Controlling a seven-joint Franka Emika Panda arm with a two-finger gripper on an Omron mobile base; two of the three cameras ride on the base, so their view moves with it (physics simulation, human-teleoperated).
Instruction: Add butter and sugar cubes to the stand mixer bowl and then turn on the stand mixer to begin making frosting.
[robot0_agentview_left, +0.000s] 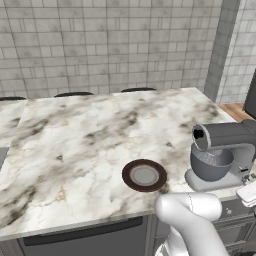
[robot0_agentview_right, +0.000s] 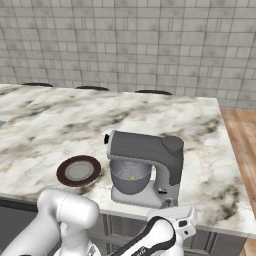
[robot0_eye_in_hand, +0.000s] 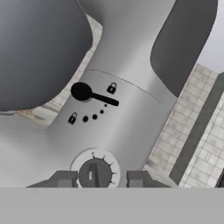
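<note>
The grey stand mixer (robot0_agentview_right: 150, 150) stands at the counter's front edge, with its stand mixer bowl (robot0_agentview_right: 130, 179) under the dark head. A small pale-yellow piece, the butter (robot0_agentview_right: 132, 177), lies inside the bowl. The sugar cubes are hidden from me. In the hand view I am close against the mixer's light-grey column. My gripper (robot0_eye_in_hand: 101, 178) is open at the round speed dial (robot0_eye_in_hand: 95, 173), one fingertip on each side of it. A black lock lever (robot0_eye_in_hand: 94, 95) sits above the dial. From the right base view, the gripper (robot0_agentview_right: 169, 205) reaches the mixer's near side low down.
A round dark-brown plate (robot0_agentview_left: 144, 175) with a grey centre lies bare on the marble counter (robot0_agentview_left: 75, 135), left of the mixer (robot0_agentview_left: 220, 150). The tiled wall stands behind. The counter ends just right of the mixer, with wooden floor beyond.
</note>
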